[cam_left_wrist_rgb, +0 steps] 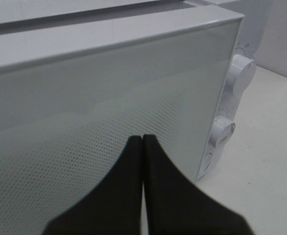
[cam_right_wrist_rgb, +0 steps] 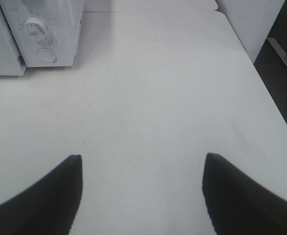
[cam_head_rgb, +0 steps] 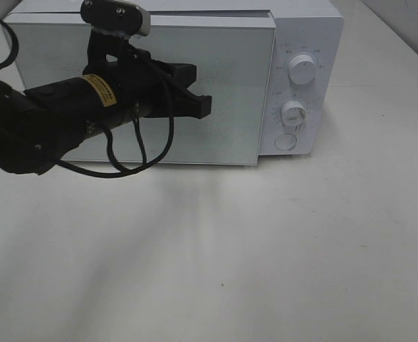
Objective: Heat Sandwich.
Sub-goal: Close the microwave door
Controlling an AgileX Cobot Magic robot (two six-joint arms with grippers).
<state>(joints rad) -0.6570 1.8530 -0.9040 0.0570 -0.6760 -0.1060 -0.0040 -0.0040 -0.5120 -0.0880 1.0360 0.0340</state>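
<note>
Left gripper (cam_head_rgb: 206, 107) was pinched shut and empty, tips close to the microwave (cam_head_rgb: 305, 28) door (cam_head_rgb: 230, 71). Door looked nearly shut, with a thin gap along the top. Right gripper (cam_right_wrist_rgb: 142, 156) was spread open over the table (cam_head_rgb: 265, 271), holding nothing. Sandwich wasn't in any view; probably inside, couldn't confirm. Step looked like closing the door. Next: press it flush, then turn the timer knob (cam_head_rgb: 293, 114).
</note>
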